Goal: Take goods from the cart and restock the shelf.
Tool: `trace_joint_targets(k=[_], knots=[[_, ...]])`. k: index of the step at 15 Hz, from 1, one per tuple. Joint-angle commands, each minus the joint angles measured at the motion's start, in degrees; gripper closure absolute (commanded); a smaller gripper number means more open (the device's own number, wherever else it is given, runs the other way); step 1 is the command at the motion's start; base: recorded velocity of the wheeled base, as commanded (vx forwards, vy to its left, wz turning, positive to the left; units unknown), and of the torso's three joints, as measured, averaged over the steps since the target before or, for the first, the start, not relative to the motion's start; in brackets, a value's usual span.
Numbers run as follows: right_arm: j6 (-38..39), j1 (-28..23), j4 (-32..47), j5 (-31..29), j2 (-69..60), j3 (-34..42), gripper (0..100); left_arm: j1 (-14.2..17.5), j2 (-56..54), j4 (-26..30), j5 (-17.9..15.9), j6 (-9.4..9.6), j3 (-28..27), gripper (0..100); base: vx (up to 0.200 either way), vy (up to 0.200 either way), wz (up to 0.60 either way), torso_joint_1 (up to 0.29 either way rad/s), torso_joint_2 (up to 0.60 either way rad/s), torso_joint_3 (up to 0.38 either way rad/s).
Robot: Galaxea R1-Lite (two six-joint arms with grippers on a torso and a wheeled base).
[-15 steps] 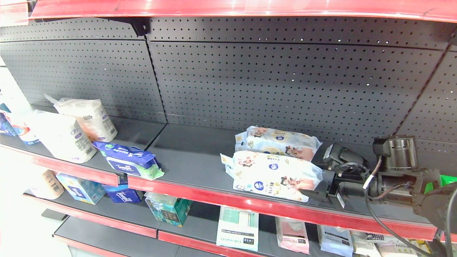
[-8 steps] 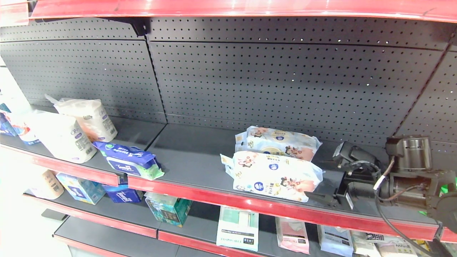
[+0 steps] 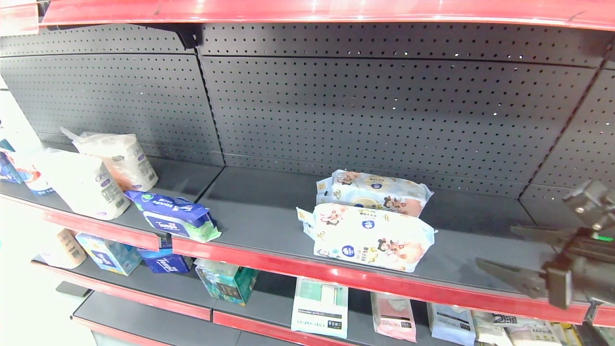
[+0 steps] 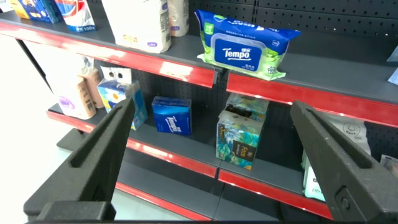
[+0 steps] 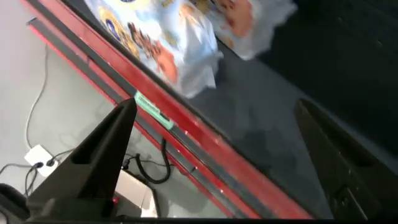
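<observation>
Backed off since a second ago: right gripper (image 3: 497, 246), away from the front cartoon wipes pack (image 3: 372, 238) and over to the right end of the shelf (image 3: 259, 211), near its red front edge. Jaws spread wide now, nothing between them, touching nothing. Front pack standing on its long edge at the shelf's front edge, roughly mid-shelf, with a second cartoon pack (image 3: 375, 192) right behind it, touching or nearly so. Left gripper (image 4: 211, 106) also spread wide and empty, hanging in front of the lower shelves (image 4: 180, 155), below a blue-green wipes pack (image 4: 245, 43) sitting at the front edge.
</observation>
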State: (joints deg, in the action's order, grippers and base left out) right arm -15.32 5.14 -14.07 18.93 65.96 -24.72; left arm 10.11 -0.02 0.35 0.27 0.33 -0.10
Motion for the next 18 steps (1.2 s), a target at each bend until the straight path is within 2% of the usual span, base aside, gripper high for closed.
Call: trace_joint_targets(k=[1, 2, 4, 7, 9, 12, 14, 16, 18], knots=[[2.84, -3.21, 19.08, -12.25, -31.33, 4.68, 0, 0.0, 0.02, 0.0, 0.0, 0.02, 0.01, 0, 0.0, 0.0, 0.0, 0.0, 0.0, 0.0], [3.99, -3.47, 21.45, -15.42, -37.14, 6.44, 0, 0.0, 0.02, 0.0, 0.0, 0.02, 0.01, 0, 0.0, 0.0, 0.0, 0.0, 0.0, 0.0], [10.23, -3.91, 21.8, -15.94, -46.36, 8.99, 0, 0.0, 0.02, 0.0, 0.08, 0.02, 0.01, 0, 0.0, 0.0, 0.0, 0.0, 0.0, 0.0], [10.58, -3.91, 21.8, -16.38, -56.12, 14.53, 0, 0.0, 0.02, 0.0, 0.08, 0.02, 0.01, 0, 0.0, 0.0, 0.0, 0.0, 0.0, 0.0], [10.84, -4.0, 21.27, -20.78, -63.33, 19.89, 0, 0.0, 0.02, 0.0, 0.08, 0.02, 0.01, 0, 0.0, 0.0, 0.0, 0.0, 0.0, 0.0], [13.04, -4.44, 21.36, -21.83, -64.56, 19.98, 0, 0.0, 0.02, 0.0, 0.0, 0.02, 0.01, 0, 0.0, 0.0, 0.0, 0.0, 0.0, 0.0], [12.95, -4.97, 20.66, -20.16, -65.88, 20.59, 0, 0.0, 0.02, 0.0, 0.08, 0.02, 0.01, 0, 0.0, 0.0, 0.0, 0.0, 0.0, 0.0], [15.41, -4.97, 13.63, -18.84, -65.96, 24.72, 0, 0.0, 0.02, 0.0, 0.08, 0.02, 0.01, 0, 0.0, 0.0, 0.0, 0.0, 0.0, 0.0], [14.8, -4.97, 14.07, -17.0, -65.96, 24.72, 0, 0.0, 0.02, 0.0, -0.09, 0.11, 0.01, 0, 0.0, 0.0, 0.0, 0.0, 0.0, 0.0]])
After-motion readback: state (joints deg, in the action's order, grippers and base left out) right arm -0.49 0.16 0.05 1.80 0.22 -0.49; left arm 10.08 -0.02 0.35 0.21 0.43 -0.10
